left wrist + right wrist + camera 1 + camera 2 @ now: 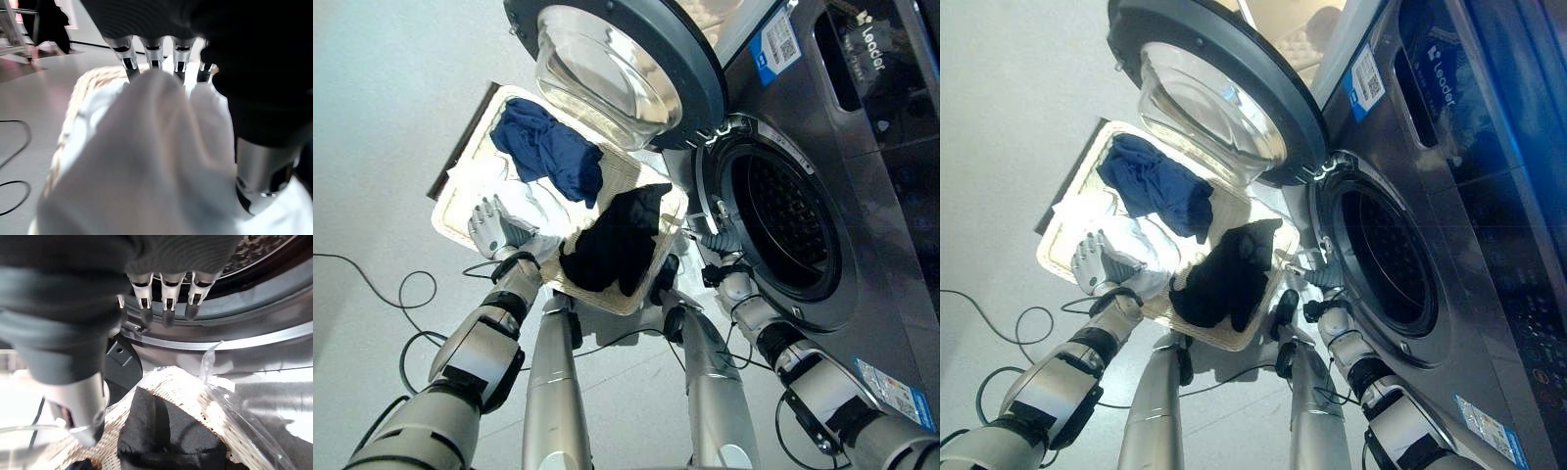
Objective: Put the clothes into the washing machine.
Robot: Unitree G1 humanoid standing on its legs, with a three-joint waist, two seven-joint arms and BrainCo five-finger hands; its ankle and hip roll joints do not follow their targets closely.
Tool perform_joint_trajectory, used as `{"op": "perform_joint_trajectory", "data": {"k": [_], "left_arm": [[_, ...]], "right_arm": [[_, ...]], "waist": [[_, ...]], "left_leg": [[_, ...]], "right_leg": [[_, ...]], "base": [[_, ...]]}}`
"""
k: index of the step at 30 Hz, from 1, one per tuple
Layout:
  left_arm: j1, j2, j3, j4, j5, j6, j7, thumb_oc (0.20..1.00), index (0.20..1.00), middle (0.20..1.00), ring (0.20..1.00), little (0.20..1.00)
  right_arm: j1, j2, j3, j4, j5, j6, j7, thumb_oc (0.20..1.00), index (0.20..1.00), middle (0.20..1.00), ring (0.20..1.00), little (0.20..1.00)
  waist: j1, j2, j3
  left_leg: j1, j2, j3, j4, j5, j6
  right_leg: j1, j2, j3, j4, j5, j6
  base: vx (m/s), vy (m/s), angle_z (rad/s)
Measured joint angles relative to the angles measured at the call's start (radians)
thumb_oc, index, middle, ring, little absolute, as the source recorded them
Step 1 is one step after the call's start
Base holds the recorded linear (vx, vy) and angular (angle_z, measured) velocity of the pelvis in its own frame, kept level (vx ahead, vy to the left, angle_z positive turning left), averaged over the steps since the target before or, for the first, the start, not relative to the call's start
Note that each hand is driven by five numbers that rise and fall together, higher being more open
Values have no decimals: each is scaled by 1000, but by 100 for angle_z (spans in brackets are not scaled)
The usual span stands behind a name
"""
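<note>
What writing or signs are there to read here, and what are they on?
Brand logo, white, on the washer top panel: a maker's name, not quoted here.
Blue and white sticker with a square code, beside the door: print too small to read.
Lower sticker on the washer front: too small to read.

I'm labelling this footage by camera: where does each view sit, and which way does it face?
Left and right eye views: head cameras looking down at the basket, open washing machine, both arms.
Left wrist view: along the left hand, fingers lying on the white cloth.
Right wrist view: along the right hand, open before the drum, above the black garment.
Shared: the basket.
</note>
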Motion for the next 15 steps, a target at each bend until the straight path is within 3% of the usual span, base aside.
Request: {"op": "perform_joint_trajectory", "data": {"k": [7,15], "left_arm": [[-80,6,4,42,-90,69,33,1000,1000,1000,1000,1000],[-169,14,-24,48,-70,132,-25,1000,1000,1000,1000,1000]], "right_arm": [[-28,-4,24,-18,3,-13,-36,1000,1000,1000,1000,1000],[-57,-39,41,-56,38,-17,-43,1000,1000,1000,1000,1000]], "waist": [[0,-1,0],[-6,-5,-2]], "left_leg": [[-58,5,-7,0,-2,-3],[-127,3,-14,10,-2,-3]], "right_leg": [[-52,4,-9,-2,2,-3],[-112,4,-11,-5,7,-2]], "base": [[0,4,0],[5,22,1]]}}
